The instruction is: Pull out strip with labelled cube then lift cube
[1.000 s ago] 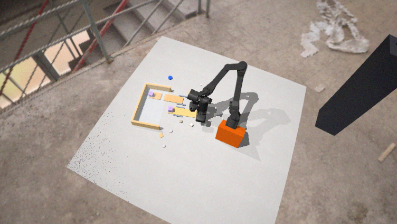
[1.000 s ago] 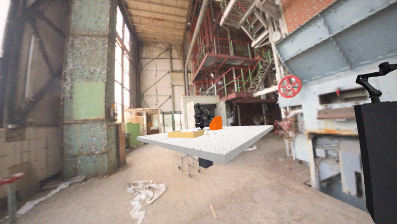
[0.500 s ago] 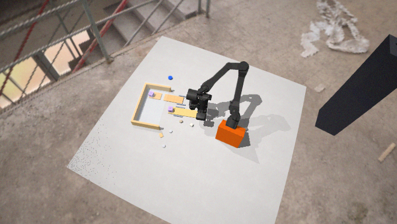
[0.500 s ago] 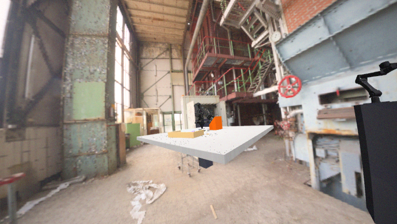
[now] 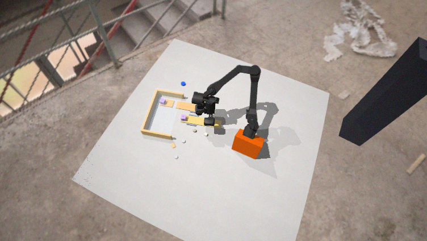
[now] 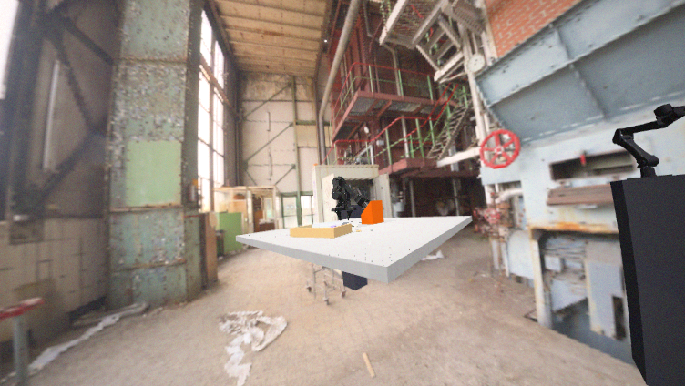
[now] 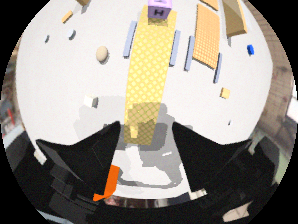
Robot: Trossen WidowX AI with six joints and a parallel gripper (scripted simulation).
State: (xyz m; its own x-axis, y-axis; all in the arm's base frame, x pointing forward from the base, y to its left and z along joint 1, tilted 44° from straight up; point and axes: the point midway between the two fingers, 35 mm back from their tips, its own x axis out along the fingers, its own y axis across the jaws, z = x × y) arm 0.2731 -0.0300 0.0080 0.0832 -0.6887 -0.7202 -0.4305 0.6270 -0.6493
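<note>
The whole strip (image 5: 200, 120) lies partly drawn out of the tray (image 5: 148, 115), its near end under the gripper (image 5: 209, 120). The jaws stand spread with nothing between them, so the pull looks finished or close to it; grasping and raising the cube is all left. The labelled cube (image 7: 158, 6) sits at the strip's far end, well apart from the gripper. Count: 2 strips, 1 whole and 1 broken strip (image 5: 185, 105) in 2 pieces; 2 purple cubes, the second cube (image 5: 162, 100) on the broken strip's far piece.
</note>
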